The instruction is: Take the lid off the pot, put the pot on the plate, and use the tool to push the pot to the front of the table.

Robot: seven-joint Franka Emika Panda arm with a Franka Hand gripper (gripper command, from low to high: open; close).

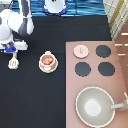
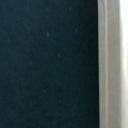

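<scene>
At the exterior view's left edge, the gripper (image 1: 11,49) hangs directly above the tool (image 1: 13,63), whose slotted head lies on the black table (image 1: 35,100); whether the claw is released or clenched cannot be told.

To the tool's right, left of centre in the frame, the pot (image 1: 47,60) sits on the plate (image 1: 48,68), its reddish contents uncovered. The lid (image 1: 80,50) lies well apart from it, on the upper left corner of the pinkish counter (image 1: 120,85), which fills the frame's right side.

Beside the lid are three black burners (image 1: 103,51), one to its right and two in the row below. One large grey sink (image 1: 95,106) occupies the counter's lower part, its faucet reaching in from the right edge.

The arm (image 1: 22,22) runs from the frame's top down to the gripper. Nothing lies between the tool and the pot.

The wrist view shows only dark tabletop and a pale vertical strip (image 2: 112,65) along one side.

One each of lid, pot, plate, tool and sink.
</scene>
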